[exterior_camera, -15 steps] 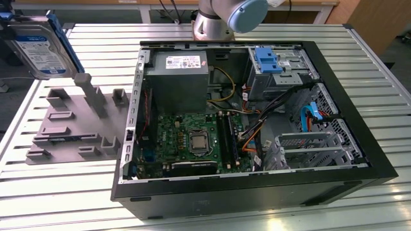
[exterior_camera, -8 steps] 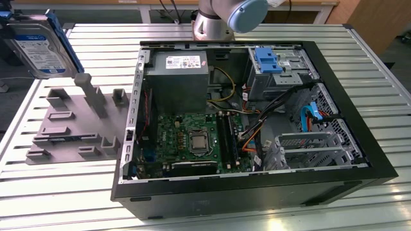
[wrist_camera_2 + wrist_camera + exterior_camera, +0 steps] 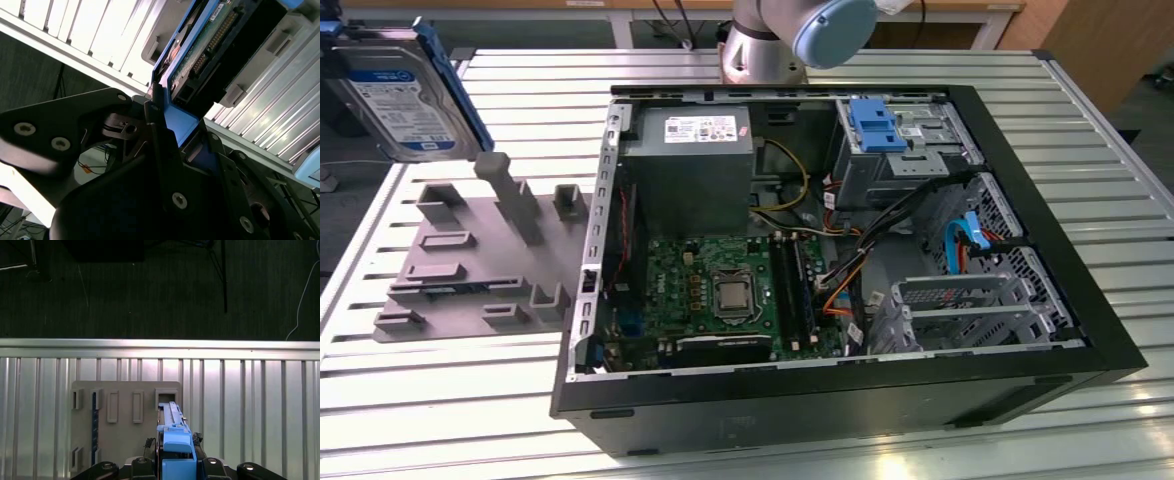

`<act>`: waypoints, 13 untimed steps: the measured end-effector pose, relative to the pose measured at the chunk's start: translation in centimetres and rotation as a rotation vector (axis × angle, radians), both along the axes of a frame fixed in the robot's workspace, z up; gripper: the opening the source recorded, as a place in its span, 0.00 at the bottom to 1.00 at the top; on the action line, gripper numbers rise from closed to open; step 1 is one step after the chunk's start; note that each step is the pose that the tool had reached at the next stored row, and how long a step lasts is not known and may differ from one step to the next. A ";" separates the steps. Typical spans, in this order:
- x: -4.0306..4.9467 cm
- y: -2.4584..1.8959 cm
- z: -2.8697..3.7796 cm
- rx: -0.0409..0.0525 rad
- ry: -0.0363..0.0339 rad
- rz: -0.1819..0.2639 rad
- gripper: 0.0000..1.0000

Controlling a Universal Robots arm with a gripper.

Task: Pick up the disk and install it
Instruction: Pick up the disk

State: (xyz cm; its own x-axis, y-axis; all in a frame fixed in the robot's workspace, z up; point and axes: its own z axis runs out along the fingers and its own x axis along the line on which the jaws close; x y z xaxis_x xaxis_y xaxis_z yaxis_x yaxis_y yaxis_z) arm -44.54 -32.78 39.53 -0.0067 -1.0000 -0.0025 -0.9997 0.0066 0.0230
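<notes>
The disk (image 3: 400,95), a silver drive with a white-and-blue label and a blue rail frame, hangs in the air at the exterior view's upper left, above the grey fixture plate (image 3: 467,260). In both wrist views my gripper (image 3: 185,125) (image 3: 175,465) is shut on the disk (image 3: 215,45) (image 3: 174,432), its black fingers (image 3: 159,135) clamping the blue frame. The drive is held on edge. In the first wrist view the fixture plate (image 3: 125,425) with its slots lies below the drive.
An open black computer case (image 3: 1061,240) lies on the slatted metal table, to the exterior view's right of the fixture. Inside are a grey power supply (image 3: 691,150), a green motherboard (image 3: 720,290), cables and a drive bay with a blue bracket (image 3: 878,125). The arm's base (image 3: 781,40) stands behind the case.
</notes>
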 end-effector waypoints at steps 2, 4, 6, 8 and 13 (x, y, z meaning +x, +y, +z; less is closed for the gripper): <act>0.00 0.00 0.07 0.0000 -0.0001 0.000 0.36; 0.00 0.00 0.14 0.0000 -0.0001 0.000 0.36; 0.00 0.00 0.20 0.0000 0.0000 0.000 0.36; 0.00 0.00 0.27 0.0000 0.0000 0.000 0.36; 0.00 0.00 1.75 0.0000 0.0000 0.000 0.36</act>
